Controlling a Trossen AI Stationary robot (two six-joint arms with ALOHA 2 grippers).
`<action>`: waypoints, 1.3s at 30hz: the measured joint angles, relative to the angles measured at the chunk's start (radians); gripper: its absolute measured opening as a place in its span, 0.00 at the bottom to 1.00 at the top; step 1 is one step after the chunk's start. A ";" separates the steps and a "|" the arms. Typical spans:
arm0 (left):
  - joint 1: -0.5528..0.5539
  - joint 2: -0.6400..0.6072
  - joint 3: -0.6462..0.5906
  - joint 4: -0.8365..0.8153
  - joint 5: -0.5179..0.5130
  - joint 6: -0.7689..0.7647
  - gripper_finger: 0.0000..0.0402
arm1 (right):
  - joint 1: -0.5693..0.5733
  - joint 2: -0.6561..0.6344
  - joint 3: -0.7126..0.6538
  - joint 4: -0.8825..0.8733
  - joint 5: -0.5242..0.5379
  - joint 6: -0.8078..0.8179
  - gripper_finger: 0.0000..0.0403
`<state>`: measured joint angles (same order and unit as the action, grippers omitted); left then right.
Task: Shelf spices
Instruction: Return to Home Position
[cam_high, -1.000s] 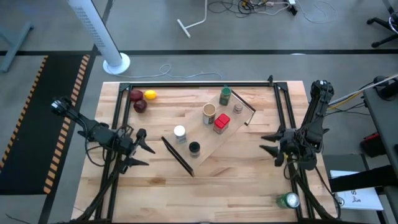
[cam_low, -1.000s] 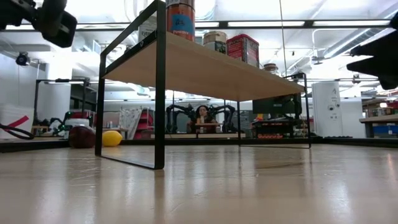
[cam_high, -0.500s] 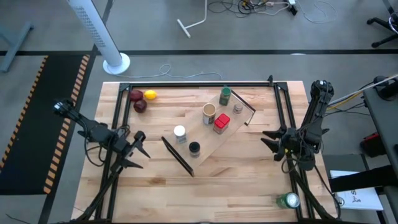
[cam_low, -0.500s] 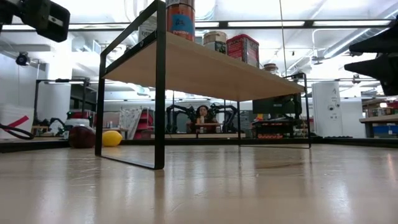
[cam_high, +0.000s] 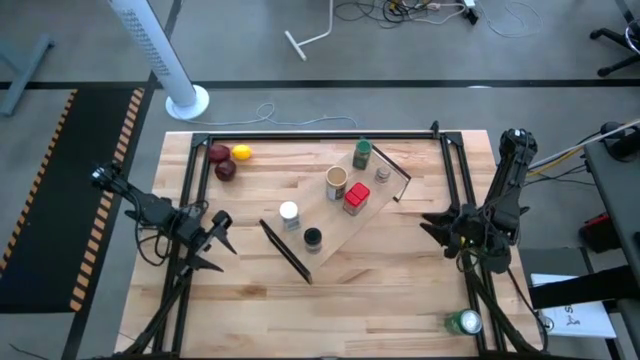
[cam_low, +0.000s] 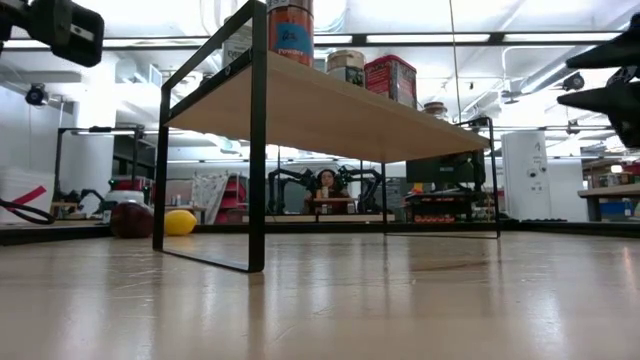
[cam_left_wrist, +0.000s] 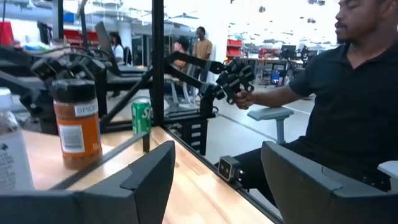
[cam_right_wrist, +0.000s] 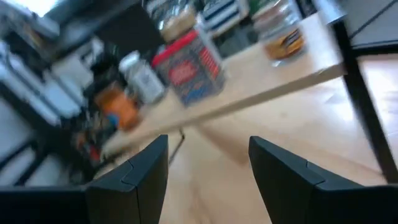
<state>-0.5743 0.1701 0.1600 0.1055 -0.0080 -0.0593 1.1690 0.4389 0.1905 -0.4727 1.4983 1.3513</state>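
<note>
The shelf (cam_high: 335, 215), a pale board with black rails at its short ends, lies diagonally mid-table and stands on black legs (cam_low: 258, 150) in the low view. On it stand the green-lidded (cam_high: 361, 155), tan (cam_high: 336, 182), tiny grey-lidded (cam_high: 382, 174), red boxy (cam_high: 356, 198), white-lidded (cam_high: 289, 214) and black-lidded (cam_high: 312, 239) jars. My left gripper (cam_high: 222, 240) hovers open to the shelf's left. Its wrist view shows the open gripper (cam_left_wrist: 217, 180) facing past the black-lidded jar (cam_left_wrist: 76, 121). My right gripper (cam_high: 430, 230) is open to the shelf's right, and in its wrist view the gripper (cam_right_wrist: 208, 168) faces the red jar (cam_right_wrist: 189, 68).
Two dark red fruits and a yellow one (cam_high: 229, 160) sit at the far left of the table. A green drink can (cam_high: 464, 322) stands near the near right corner. Black frame bars (cam_high: 300, 137) run along the far edge and both sides. A person (cam_left_wrist: 348, 93) sits beyond the table.
My left gripper has drawn back a little toward the table's left edge, away from the shelf. My right gripper has risen slightly and edged toward the far edge. Both have stayed open. The jars and shelf have kept still.
</note>
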 joint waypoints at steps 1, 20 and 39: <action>0.000 -0.009 0.000 -0.001 0.000 0.007 0.57 | 0.000 0.001 0.009 -0.003 -0.031 -0.030 0.49; 0.000 -0.097 -0.029 0.000 0.014 0.018 0.57 | 0.000 -0.034 0.072 0.550 -0.897 -1.212 0.49; 0.000 -0.168 -0.079 -0.047 0.125 0.002 0.54 | 0.000 -0.273 -0.177 0.646 -0.869 -1.294 0.49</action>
<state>-0.5739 0.0021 0.0807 0.0583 0.1173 -0.0578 1.1693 0.1660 0.0135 0.1733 0.6290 0.0577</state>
